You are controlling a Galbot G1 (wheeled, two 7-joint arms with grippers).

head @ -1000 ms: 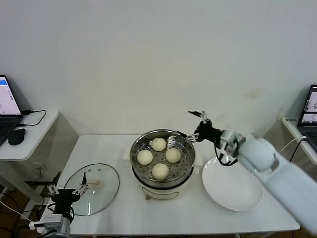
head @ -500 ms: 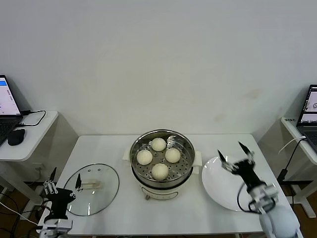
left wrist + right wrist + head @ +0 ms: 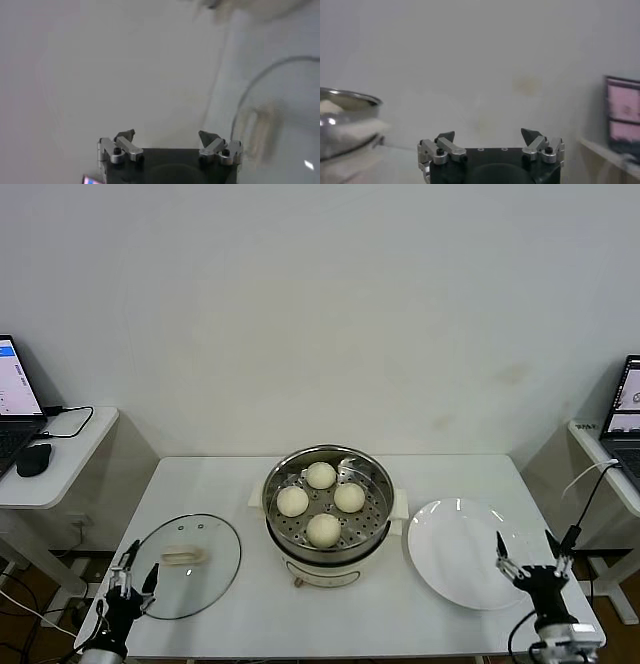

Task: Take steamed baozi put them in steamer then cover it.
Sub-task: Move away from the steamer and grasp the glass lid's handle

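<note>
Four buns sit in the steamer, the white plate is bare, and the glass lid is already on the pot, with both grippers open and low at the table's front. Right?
Not quite. The head view shows the glass lid lying flat on the table to the left of the steamer, which is uncovered. The rest holds: four buns inside, the plate bare, left gripper and right gripper open at the front edge.

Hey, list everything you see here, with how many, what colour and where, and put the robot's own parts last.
steamed baozi: four, cream-white, inside the steamer
steamer: one, shiny steel on a cream base, table centre
cover: one, clear glass with cream handle, flat on the table left of the steamer
plate: one, white, right of the steamer
table: one, white
laptops: two, on side desks far left and far right
mouse: one, black, left desk
left gripper: open, front left table edge
right gripper: open, front right edge, by the plate
</note>
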